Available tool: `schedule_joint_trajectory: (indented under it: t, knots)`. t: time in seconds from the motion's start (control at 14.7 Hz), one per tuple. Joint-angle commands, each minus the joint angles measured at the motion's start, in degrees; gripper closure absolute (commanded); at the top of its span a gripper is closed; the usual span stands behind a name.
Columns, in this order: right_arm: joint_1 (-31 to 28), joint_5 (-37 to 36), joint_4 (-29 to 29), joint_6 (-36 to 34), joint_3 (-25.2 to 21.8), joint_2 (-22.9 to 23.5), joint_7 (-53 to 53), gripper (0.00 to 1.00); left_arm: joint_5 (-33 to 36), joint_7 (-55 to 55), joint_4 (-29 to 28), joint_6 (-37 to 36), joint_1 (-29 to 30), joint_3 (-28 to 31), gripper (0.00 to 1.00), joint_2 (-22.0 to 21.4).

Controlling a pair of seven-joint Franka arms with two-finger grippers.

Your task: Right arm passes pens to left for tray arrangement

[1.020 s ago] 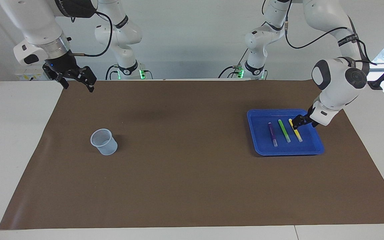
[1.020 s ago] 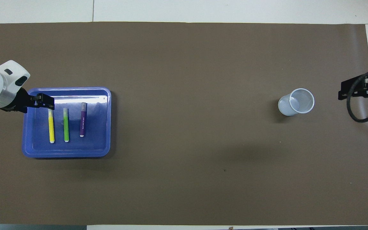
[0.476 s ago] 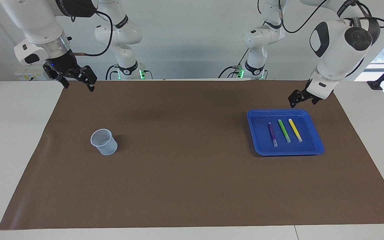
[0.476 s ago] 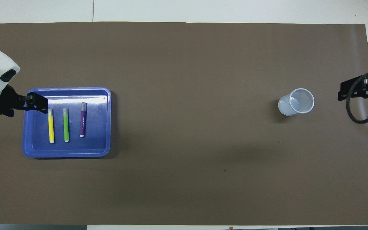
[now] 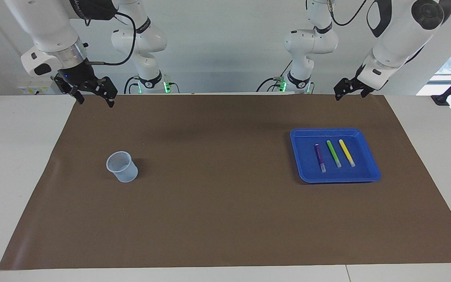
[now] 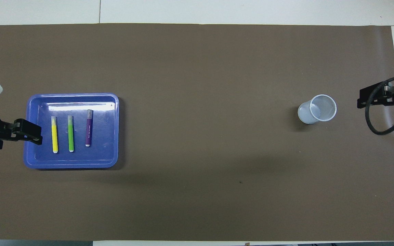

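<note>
**Resting in the tray: three pens lined up, both grippers empty**

Lying side by side in the blue tray (image 5: 299, 156) at the left arm's end of the worktop (image 5: 225, 219) are the purple pen (image 5: 320, 157), the green pen (image 5: 333, 153) and the yellow pen (image 5: 347, 152). They run roughly parallel, with clear gaps between them, none touching the rim, and their whitish ends point away from the robots. By the look of it the arrangement is finished.

The left gripper (image 5: 349, 89) hangs in the air over the tray's end of the worktop, empty, its fingers wide apart. The right gripper (image 5: 93, 93) hangs over the other end of the worktop, with fingers spread wide and nothing between them. A pale cup (image 5: 122, 167) stands upright on the brown mat, empty as far as the overhead view shows.

These pens are probably light, stiff and smooth, so they would roll if nudged. A pinch across the barrel near its middle would likely hold best, with the fingers coming straight down into the gaps beside a pen. The tray's raised rim would block a low sideways approach, and the tray itself may slide on the mat if pushed. Between tray and cup the mat lies open, leaving plenty of room for either arm to swing.
</note>
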Motion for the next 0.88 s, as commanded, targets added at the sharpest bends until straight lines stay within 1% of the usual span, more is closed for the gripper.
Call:
schedule_joint_trajectory:
  t: [0.0, 0.07, 0.2, 0.27, 0.34, 0.41, 0.48, 0.61, 0.82]
  knots:
    - [-0.8, 0.0, -1.5, 0.0, 0.5, -1.3, -1.2, 0.00, -0.9, -0.9, 2.9, 2.8, -2.9, 2.4, 0.00, 2.0]
    - [-0.8, 0.0, -1.5, 0.0, 0.5, -1.3, -1.2, 0.00, -0.8, -0.9, 5.4, 2.5, -2.5, 1.1, 0.00, 3.5]
    - [-0.7, 0.0, -1.5, 0.0, 0.5, -1.3, -1.2, 0.00, -0.8, -1.0, 10.9, -1.0, -0.8, -2.0, 0.00, 5.3]
    - [-0.7, 0.0, -1.5, 0.0, 0.4, -1.3, -1.2, 0.00, -0.8, -1.0, 11.6, -2.2, -0.7, -2.3, 0.00, 5.5]
    - [-0.8, 0.0, -1.5, 0.0, 0.5, -1.3, -1.2, 0.00, -0.7, -1.0, 10.9, -2.9, -0.7, -2.3, 0.00, 4.9]
    - [-0.8, 0.0, -1.5, 0.0, 0.5, -1.3, -1.2, 0.00, -0.7, -0.5, 8.2, -2.5, -0.7, -2.2, 0.00, 4.5]
    - [-0.8, 0.0, -1.5, 0.0, 0.5, -1.2, -1.2, 0.00, -0.7, -0.4, 7.2, -1.6, -0.7, -2.4, 0.00, 4.3]
    - [-0.8, 0.0, -1.5, 0.0, 0.5, -1.2, -1.2, 0.00, -0.7, -0.3, 7.3, 0.2, -0.6, -3.0, 0.00, 4.6]
    - [-0.8, 0.0, -1.5, 0.0, 0.5, -1.2, -1.2, 0.00, -1.5, -0.3, 10.1, -1.0, 0.2, -3.4, 0.00, 5.3]
